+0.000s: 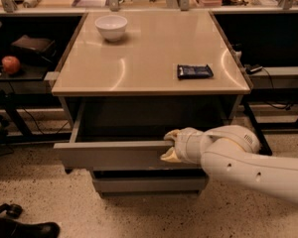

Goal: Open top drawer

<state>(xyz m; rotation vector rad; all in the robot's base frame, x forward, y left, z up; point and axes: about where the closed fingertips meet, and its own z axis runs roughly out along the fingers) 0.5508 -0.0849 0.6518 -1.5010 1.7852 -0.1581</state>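
The top drawer is seen pulled part way out from under the bench, directly below the front edge of the bench top. Its flat grey front stands forward of the bench frame, and a dark, shallow interior is exposed behind it. The end effector is found at the upper edge of that drawer front, below the bench's front edge and toward the bench's right side. One pale finger is set over the inner side of the front panel and the other is laid against its outer face, so the end effector is closed narrowly on the top drawer with the panel's rim held between. The white arm is extended from the lower right, passing in front of the bench's right front leg.

A narrower grey drawer front is seen under the bench, below the open drawer, and it is closed.

On the bench top, a white bowl is placed upright near the back left corner. A dark flat packet lies toward the bench's right edge, nearer the front, well apart from the bowl.

To the left of the bench, a red apple is rested on a dark lower shelf. In front of the bench, at its left, a black object is left on the speckled floor; what it is cannot be told.
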